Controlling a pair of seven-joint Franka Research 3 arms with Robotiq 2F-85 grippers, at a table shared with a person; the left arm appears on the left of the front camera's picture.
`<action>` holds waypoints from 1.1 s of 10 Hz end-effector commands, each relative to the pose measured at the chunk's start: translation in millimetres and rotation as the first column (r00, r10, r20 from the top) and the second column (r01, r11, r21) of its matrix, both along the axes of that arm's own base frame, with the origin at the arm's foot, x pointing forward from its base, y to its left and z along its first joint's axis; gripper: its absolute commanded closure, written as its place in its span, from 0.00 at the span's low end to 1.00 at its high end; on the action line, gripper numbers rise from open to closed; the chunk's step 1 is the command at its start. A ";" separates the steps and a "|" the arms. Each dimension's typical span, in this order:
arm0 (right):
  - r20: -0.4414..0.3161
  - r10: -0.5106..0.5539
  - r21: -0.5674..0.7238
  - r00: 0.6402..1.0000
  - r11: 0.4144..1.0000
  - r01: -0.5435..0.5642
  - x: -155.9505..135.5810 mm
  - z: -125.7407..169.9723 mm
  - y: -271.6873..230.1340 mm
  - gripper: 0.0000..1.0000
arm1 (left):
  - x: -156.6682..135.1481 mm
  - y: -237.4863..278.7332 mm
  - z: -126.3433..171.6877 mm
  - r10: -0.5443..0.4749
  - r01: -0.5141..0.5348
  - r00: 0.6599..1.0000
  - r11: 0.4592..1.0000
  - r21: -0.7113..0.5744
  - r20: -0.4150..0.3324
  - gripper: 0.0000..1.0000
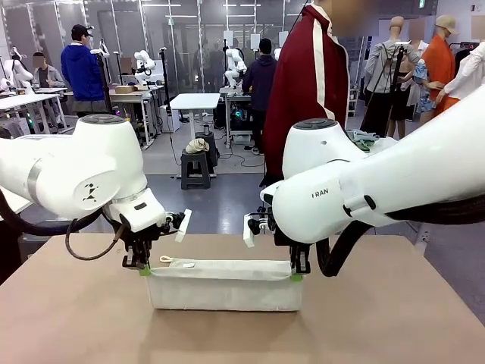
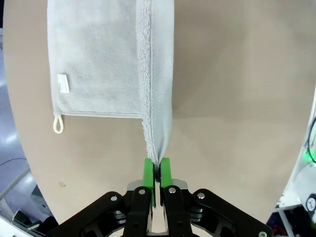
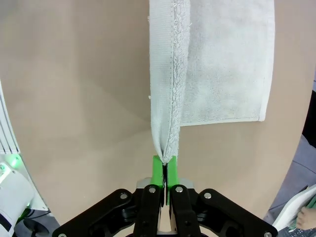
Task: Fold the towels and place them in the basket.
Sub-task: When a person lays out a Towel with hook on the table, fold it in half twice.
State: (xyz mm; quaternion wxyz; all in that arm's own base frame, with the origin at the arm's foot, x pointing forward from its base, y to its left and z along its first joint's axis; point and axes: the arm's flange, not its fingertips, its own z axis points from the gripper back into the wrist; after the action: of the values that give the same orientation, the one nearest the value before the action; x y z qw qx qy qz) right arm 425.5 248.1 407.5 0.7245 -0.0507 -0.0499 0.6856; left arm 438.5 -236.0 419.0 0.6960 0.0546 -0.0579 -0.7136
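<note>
A cream-white towel (image 1: 223,284) is stretched between my two grippers over the brown table (image 1: 76,326). My left gripper (image 1: 142,269) is shut on its left corner, and my right gripper (image 1: 297,273) is shut on its right corner. The held edge stands raised while the rest of the towel lies on the table. In the left wrist view the green pads (image 2: 148,173) pinch the doubled edge of the towel (image 2: 94,59), which has a small label and a loop (image 2: 58,123). In the right wrist view the gripper (image 3: 165,168) grips the towel (image 3: 222,64) the same way. The basket is out of view.
Bare tabletop surrounds the towel on all sides (image 3: 74,98). A person in a dark red jacket (image 1: 307,91) stands beyond the table's far edge. Other work tables and people are farther back in the room.
</note>
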 end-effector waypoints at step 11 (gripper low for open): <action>-0.008 0.013 -0.014 1.000 1.000 -0.013 57.7 -14.5 -4.7 0.96 | 66.1 -2.4 -19.0 -0.067 0.071 0.994 0.996 0.048 -0.081 0.93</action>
State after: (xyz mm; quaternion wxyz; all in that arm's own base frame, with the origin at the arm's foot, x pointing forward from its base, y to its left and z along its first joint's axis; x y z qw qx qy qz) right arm 468.1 247.9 394.1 0.7322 -0.0437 -0.0482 0.6780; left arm 484.9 -239.1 399.4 0.6829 0.0409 -0.0374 -0.7284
